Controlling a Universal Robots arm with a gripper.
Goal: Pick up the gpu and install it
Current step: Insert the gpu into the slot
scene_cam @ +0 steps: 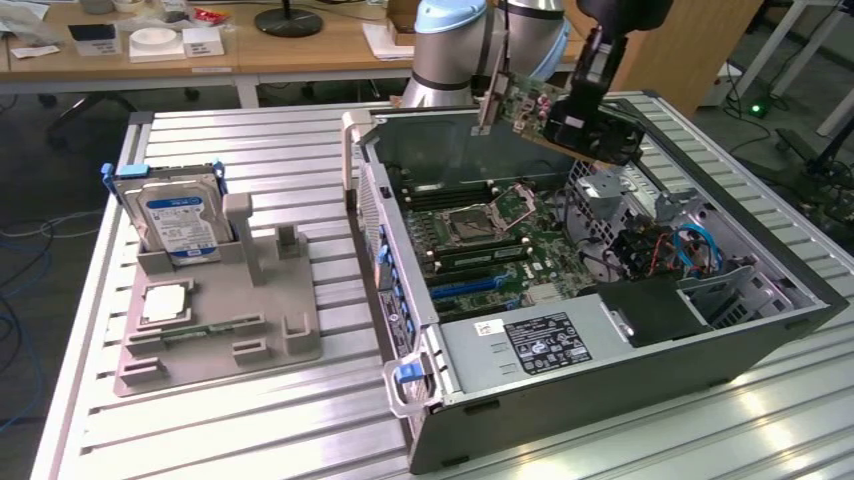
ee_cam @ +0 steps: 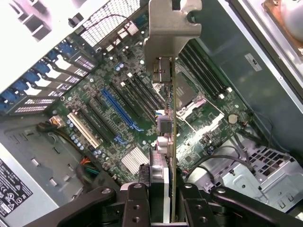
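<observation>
The gpu point(scene_cam: 550, 118), a green card with a black cooler block and a silver end bracket, hangs in the air above the back of the open computer case point(scene_cam: 587, 300). My gripper point(scene_cam: 583, 105) is shut on it. From the wrist, the gpu point(ee_cam: 171, 118) appears edge-on, its silver bracket point(ee_cam: 170, 33) at the top of the view and the fingers point(ee_cam: 137, 201) clamped on either side of the card. Well below it lies the motherboard point(ee_cam: 118, 118) with a long blue slot point(ee_cam: 120, 109) and the CPU socket point(scene_cam: 497, 212).
A grey fixture tray point(scene_cam: 220, 310) on the exterior view's left holds an upright silver hard drive point(scene_cam: 174, 215) with a blue label, a CPU chip point(scene_cam: 166, 303) and a memory stick point(scene_cam: 207, 327). Inside the case sit the power supply point(scene_cam: 534, 345) and cable bundles point(scene_cam: 667, 250).
</observation>
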